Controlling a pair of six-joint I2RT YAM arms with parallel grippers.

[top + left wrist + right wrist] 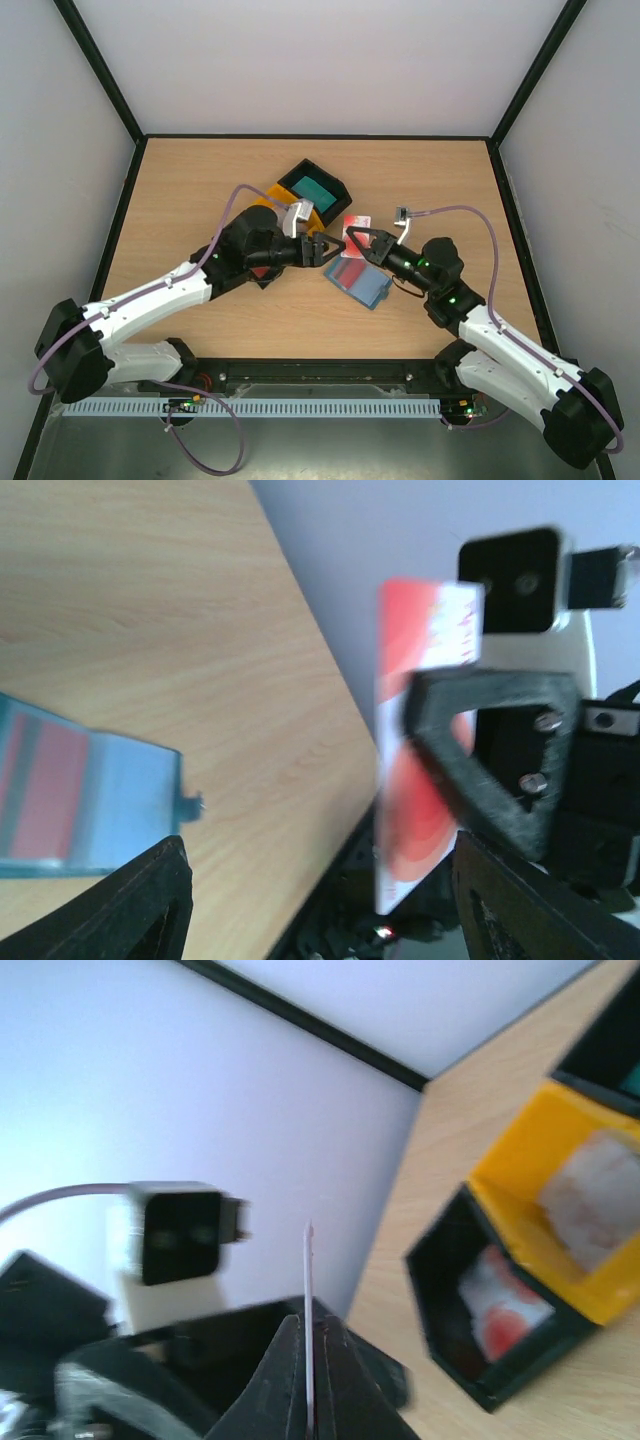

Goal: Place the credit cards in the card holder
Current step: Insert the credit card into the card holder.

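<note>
My right gripper (358,238) is shut on a white and red credit card (356,224), held flat above the table; in the right wrist view the credit card (309,1280) shows edge-on between the pressed fingertips. The left gripper (322,250) faces it, open and holding nothing. From the left wrist, the credit card (425,680) is ahead between my spread fingers (140,900), pinched by the right gripper's black finger (490,770). The slate-blue card holder (368,288) lies open on the table below both grippers, red showing inside it. It also appears as the card holder (120,790) at the left.
A black tray (313,185) with a teal stack sits behind the grippers. Beside it a yellow tray (272,195) is partly hidden by the left arm. In the right wrist view, a black tray (450,1280) containing a white and red card adjoins the yellow tray (520,1175).
</note>
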